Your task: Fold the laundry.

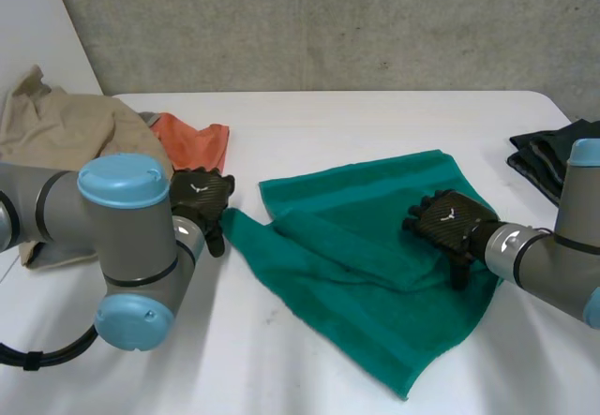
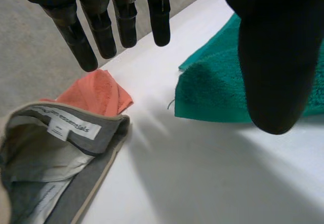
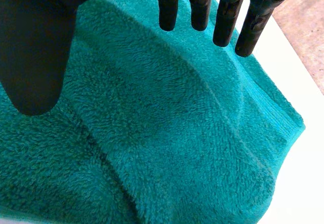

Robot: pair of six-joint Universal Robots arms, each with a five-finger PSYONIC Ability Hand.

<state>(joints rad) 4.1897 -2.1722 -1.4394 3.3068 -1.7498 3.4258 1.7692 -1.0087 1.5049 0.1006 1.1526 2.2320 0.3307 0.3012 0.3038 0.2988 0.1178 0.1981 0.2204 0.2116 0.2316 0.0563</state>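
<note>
1. Head view: a green terry-cloth towel lies spread and creased on the white desk. The left robot hand is at the towel's left corner. The right robot hand lies on the towel near its right edge. A crumpled orange cloth and a beige garment lie behind the left robot hand. Dark folded clothes sit at the desk's right edge.
2. Left wrist view: the left robot hand has straight fingers, apart from the thumb, and holds nothing. The towel has its corner beside the thumb. The orange cloth and the beige garment, with a white label, lie near the fingertips.
3. Right wrist view: the right robot hand is also spread, its fingers straight above the towel, clamping nothing.
</note>
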